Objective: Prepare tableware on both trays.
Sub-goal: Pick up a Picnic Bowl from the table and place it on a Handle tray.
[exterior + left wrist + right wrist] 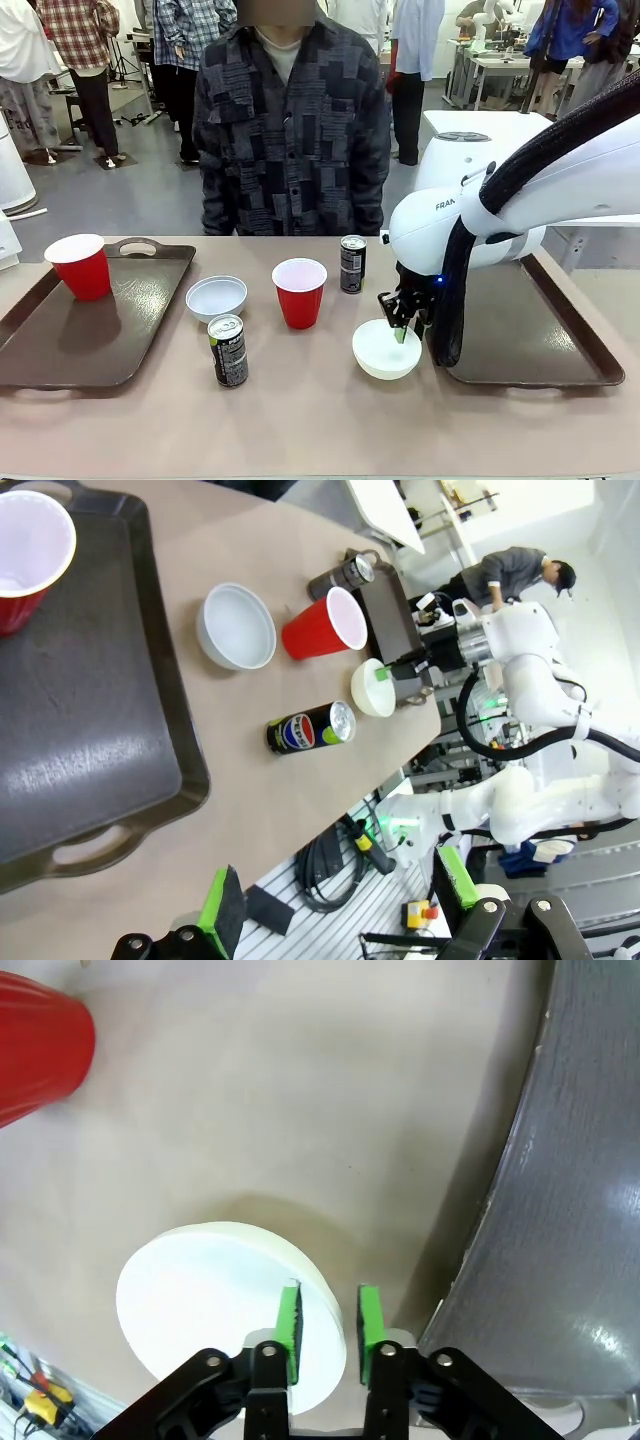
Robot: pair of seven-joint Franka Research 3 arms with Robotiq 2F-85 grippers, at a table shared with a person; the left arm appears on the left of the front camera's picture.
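The left dark brown glossy rectangular tray [60, 350] is seen carrying a red plastic cup [80, 265]. Just beside the matching right tray [530, 330], a round white bowl [385, 352] has its rim between the right gripper's closing fingers. The left gripper [336, 880] is held wide apart, nothing gripped. A second white bowl [216, 297], a second red cup [299, 291], a near dark can [228, 350] and a far dark can [352, 263] are left mid-table.
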